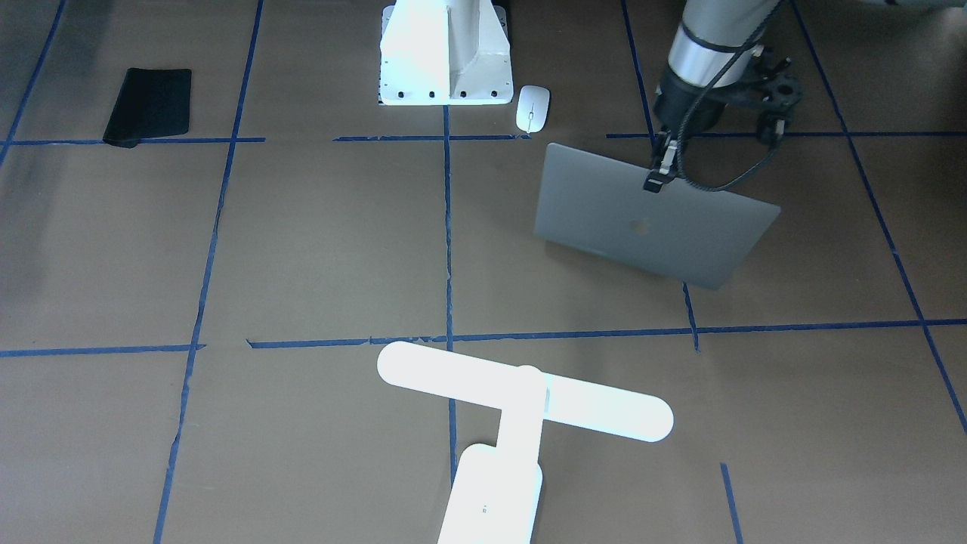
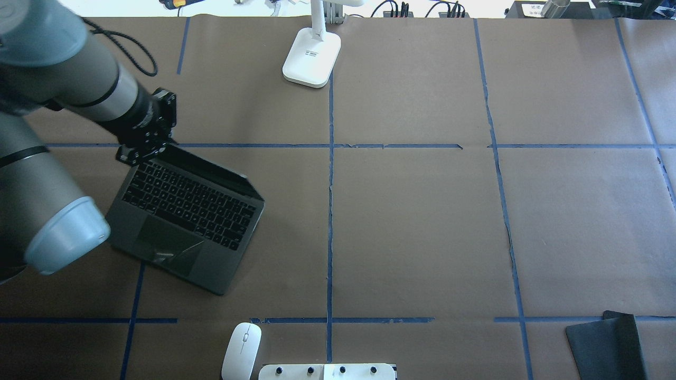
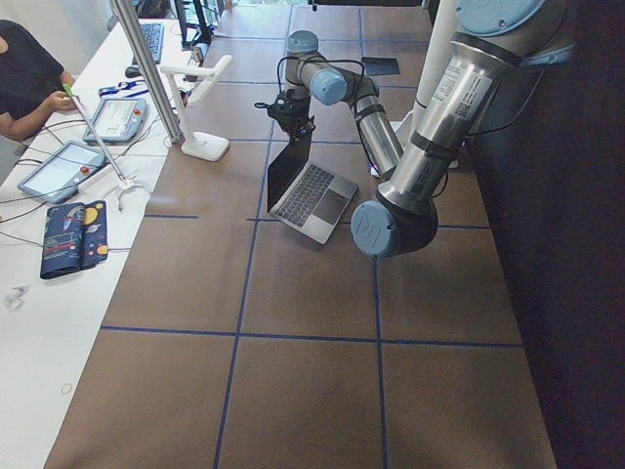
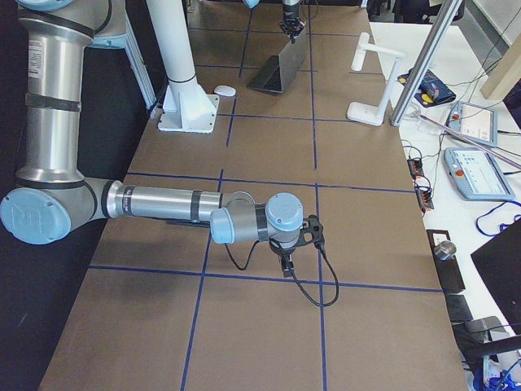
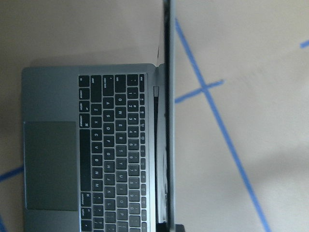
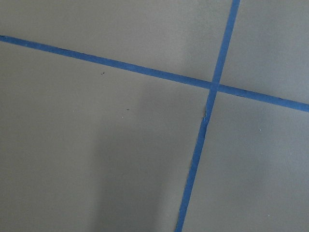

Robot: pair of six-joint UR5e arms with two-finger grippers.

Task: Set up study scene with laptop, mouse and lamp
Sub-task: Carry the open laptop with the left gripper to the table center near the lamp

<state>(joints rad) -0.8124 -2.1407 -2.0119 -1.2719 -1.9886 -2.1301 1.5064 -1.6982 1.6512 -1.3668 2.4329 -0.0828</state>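
Closest, at the lower centre of the front-facing view, is the lamp (image 1: 589, 412), its bar head lying crosswise above a blue tape line (image 1: 793, 328) on the brown worktop (image 1: 325, 242). At upper right the laptop (image 1: 642, 219) stands open, lid raised with the logo toward the camera, and the left pincer (image 1: 657, 175) is clamped on the lid's top edge. The mouse (image 1: 532, 108) lies at top centre, just beside the white pedestal (image 1: 446, 53). The right pincer (image 4: 286, 265) hangs low over the worktop in the right-side view; I cannot tell whether it is wide or narrow

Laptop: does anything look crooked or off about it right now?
Yes. The laptop sits askew, turned against the blue tape lines, its lid open and pinched at the top edge by the left claw.
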